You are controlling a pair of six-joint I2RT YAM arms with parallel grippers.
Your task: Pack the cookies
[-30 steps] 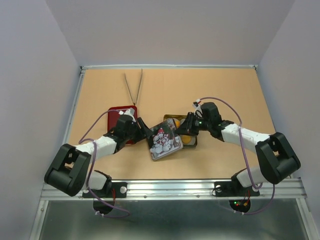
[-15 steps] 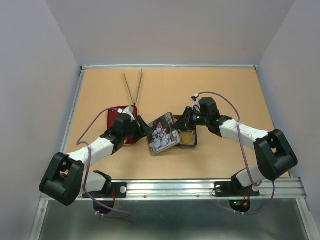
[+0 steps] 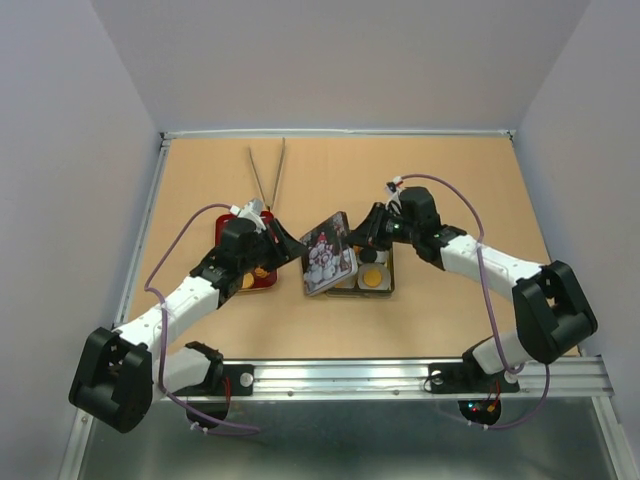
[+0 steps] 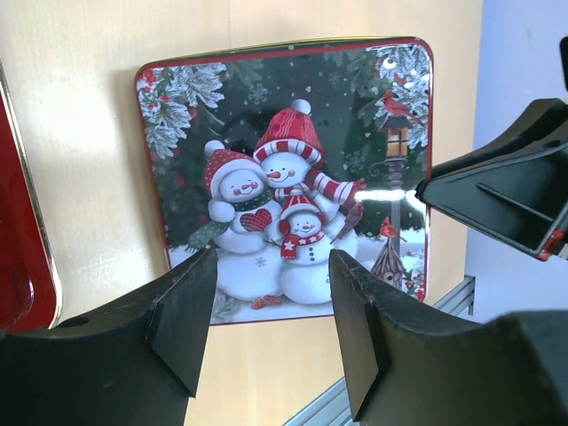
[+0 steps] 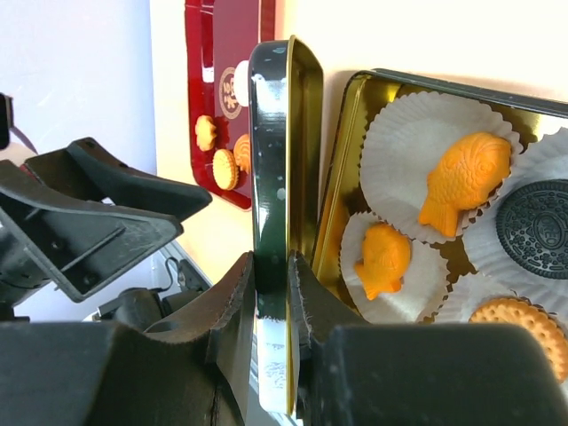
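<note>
Right claw [image 5: 271,275] grips the snowman lid [image 5: 271,133], tilted up on edge; left claw [image 4: 271,328] is open, empty. Cookies [image 5: 466,177] sit in the tin [image 5: 342,169] at the lid's 3 o'clock, more on the red tray [image 5: 209,89] at 9 o'clock.

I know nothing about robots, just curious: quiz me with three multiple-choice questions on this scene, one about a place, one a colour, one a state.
1. The metal tongs lie: A) by the arm bases; B) on the table beyond the red tray; C) on the red tray.
2. The fish-shaped cookies in the gold tin are: A) pink; B) orange; C) dark.
3. The snowman lid is: A) flat on the gold tin; B) on the red tray; C) held on edge by the right gripper.
Answers: 1 B, they lie on bare wood; 2 B, both are orange in paper cups; 3 C, its jaws clamp the rim.
</note>
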